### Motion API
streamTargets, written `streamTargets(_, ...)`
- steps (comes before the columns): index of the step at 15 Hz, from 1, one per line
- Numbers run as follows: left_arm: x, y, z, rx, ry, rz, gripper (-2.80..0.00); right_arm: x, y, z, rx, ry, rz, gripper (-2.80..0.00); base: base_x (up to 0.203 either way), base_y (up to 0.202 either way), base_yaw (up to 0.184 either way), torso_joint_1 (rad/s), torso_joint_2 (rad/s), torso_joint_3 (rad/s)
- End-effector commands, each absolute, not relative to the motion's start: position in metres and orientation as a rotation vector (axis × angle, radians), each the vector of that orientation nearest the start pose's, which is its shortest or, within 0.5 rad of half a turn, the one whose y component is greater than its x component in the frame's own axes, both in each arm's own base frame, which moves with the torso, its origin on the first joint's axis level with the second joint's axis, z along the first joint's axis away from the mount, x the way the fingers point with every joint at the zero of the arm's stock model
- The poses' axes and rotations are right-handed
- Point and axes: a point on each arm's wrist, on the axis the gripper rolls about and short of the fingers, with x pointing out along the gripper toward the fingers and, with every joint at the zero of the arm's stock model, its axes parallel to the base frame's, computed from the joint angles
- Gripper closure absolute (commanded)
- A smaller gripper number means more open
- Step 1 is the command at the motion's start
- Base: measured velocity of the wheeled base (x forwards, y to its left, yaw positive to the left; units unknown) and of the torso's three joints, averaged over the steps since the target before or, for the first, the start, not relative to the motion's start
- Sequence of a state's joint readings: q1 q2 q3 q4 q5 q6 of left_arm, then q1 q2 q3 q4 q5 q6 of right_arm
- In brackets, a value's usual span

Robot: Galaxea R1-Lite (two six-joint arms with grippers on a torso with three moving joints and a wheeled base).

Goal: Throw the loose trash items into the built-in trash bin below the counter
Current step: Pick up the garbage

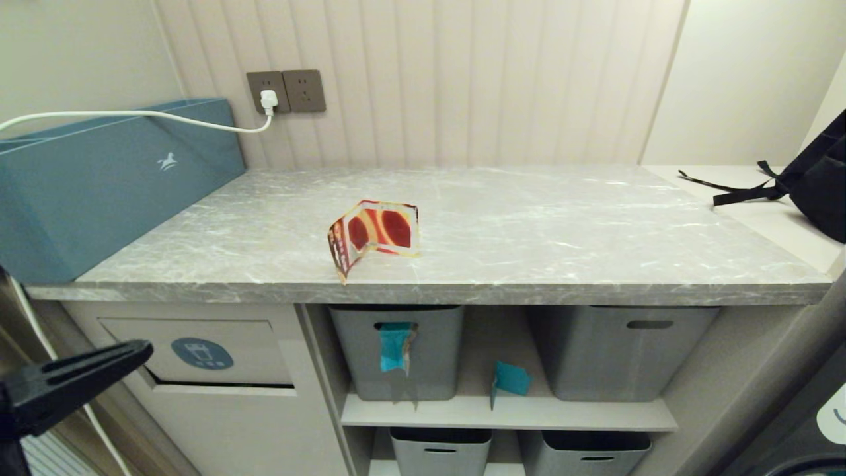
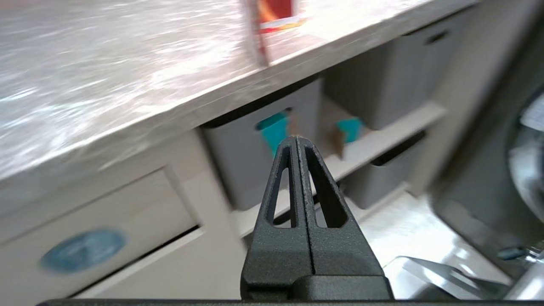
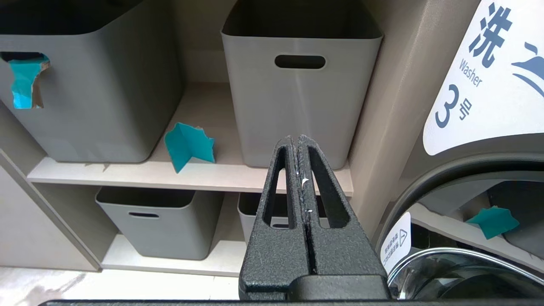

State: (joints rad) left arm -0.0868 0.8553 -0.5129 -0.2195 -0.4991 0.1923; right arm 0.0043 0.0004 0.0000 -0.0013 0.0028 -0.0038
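Observation:
A folded red, orange and white cardboard piece [image 1: 375, 235] stands on the grey marble counter [image 1: 562, 225] near its front edge. One teal wrapper [image 1: 395, 347] hangs from the slot handle of a grey box under the counter. Another teal wrapper [image 1: 510, 380] sits on the shelf beside it. The trash bin flap [image 1: 198, 354], beige with a blue oval sticker, is below the counter at the left. My left gripper [image 1: 147, 349] is shut and empty, low at the left in front of that flap. My right gripper [image 3: 296, 138] is shut and empty, low before the shelves.
A large blue-grey box [image 1: 99, 178] with a white cable [image 1: 132, 116] over it fills the counter's left end. A black bag [image 1: 816, 178] lies at the far right. Grey storage boxes [image 1: 615, 357] fill the shelves. A washer door [image 3: 488, 204] is at the right.

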Motion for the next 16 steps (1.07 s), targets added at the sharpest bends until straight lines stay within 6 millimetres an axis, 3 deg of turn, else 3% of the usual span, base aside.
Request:
streamTargets(1,0.115,-0.024,0.221,0.153,0.101,-0.634,0.0,-0.023,0.0,0.076,-0.005,-0.003,0.008,0.0,0.0,0.0,0.0,0.0,0.0,0.0)
streamTargets(5,0.15,-0.032,0.207,0.154,0.107,-0.66,0.0,-0.023,0.0,0.076,-0.005,-0.003,0.008,0.0,0.0,0.0,0.0,0.0,0.0,0.0)
streamTargets(10,0.202,-0.044,0.213,0.173,0.016,-0.673,0.0,-0.023,0.0,0.076,-0.005,-0.003,0.008,0.0,0.0,0.0,0.0,0.0,0.0,0.0)
streamTargets(12,0.212,-0.046,0.215,0.177,-0.005,-0.671,0.0,-0.023,0.0,0.076,-0.004,-0.003,0.008,0.0,0.0,0.0,0.0,0.0,0.0,0.0)
streamTargets(13,0.211,-0.049,0.214,0.177,-0.004,-0.686,-2.8,-0.023,0.0,0.076,-0.005,-0.003,0.008,0.0,0.0,0.0,0.0,0.0,0.0,0.0)
streamTargets(16,0.207,-0.057,0.213,0.175,-0.009,-0.724,-2.8,-0.023,0.0,0.076,-0.004,-0.003,0.008,0.0,0.0,0.0,0.0,0.0,0.0,0.0)
